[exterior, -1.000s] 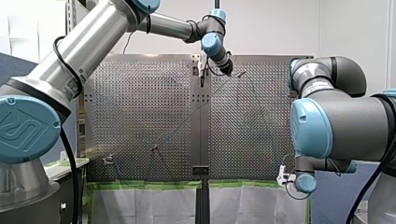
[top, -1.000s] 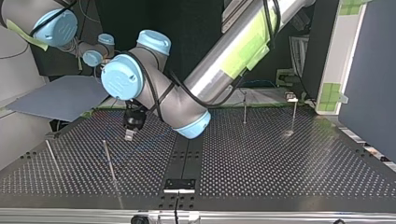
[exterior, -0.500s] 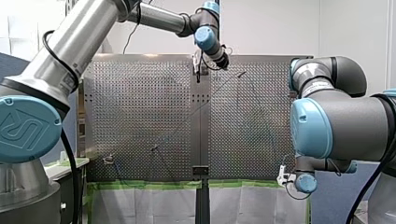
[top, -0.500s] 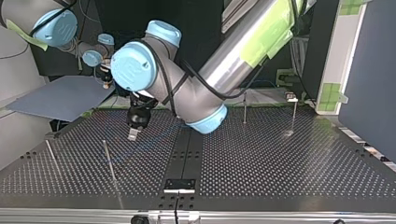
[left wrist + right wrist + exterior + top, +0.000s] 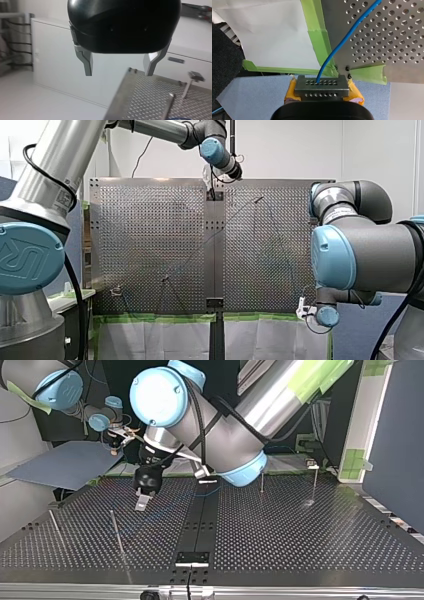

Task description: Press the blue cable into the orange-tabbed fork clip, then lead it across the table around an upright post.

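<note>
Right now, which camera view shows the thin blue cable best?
The right wrist view: the thin blue cable runs close-up from my right gripper over the perforated table. Top and front views show faint lines; left wrist, a sliver.

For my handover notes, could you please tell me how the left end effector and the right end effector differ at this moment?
My left end effector is open, with nothing between its fingers; my right end effector is shut on a metal block with holes, from which the blue cable runs. The left's metal fingers show no pads; the right has yellow pads. The left hangs above the perforated table; the right sits off it, past its taped edge. Both have black bodies.
</note>
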{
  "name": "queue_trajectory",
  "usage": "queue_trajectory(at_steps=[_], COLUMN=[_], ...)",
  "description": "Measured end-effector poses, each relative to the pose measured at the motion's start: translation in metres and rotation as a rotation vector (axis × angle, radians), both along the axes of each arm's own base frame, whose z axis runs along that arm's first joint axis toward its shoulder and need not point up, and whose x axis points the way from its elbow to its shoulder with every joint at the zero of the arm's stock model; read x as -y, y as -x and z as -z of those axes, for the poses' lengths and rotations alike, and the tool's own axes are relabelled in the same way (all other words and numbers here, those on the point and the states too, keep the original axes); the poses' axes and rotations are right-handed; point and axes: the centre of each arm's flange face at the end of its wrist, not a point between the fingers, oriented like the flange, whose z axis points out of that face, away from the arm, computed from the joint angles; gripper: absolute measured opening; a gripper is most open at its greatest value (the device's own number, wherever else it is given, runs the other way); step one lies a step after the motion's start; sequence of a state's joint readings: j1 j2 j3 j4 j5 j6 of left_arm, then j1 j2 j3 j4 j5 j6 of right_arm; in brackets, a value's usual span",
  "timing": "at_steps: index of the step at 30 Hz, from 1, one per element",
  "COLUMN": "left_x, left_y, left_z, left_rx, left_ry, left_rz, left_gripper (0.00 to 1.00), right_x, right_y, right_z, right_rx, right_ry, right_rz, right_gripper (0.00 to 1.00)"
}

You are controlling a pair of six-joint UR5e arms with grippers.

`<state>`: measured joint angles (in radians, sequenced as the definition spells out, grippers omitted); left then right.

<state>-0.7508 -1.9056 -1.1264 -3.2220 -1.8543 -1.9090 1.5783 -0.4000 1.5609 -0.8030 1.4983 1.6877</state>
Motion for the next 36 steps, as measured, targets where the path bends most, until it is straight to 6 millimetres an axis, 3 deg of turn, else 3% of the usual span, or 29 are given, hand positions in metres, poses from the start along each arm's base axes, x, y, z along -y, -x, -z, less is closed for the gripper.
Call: queue_trajectory(at_steps=[20,25,36], left_x=[-0.043,-0.046,-0.048], left_y=[0.047,0.050,0.049], left_z=[-0.039,-0.029,0.017], left_rx=[0.143,0.156,0.156], left_ry=[0.130,0.143,0.148], left_rz=[-0.004,-0.004,-0.008], left_gripper=[1.00,1.00,1.00], right_x=[0.000,0.000,0.000], right_y=[0.000,0.000,-0.001], right_z=[0.000,0.000,0.000], right_rx=[0.000,0.000,0.000], right_ry=[-0.001,-0.002,-0.001], right_rz=[-0.001,-0.001,-0.002], right_gripper=[0.00,0.00,0.00])
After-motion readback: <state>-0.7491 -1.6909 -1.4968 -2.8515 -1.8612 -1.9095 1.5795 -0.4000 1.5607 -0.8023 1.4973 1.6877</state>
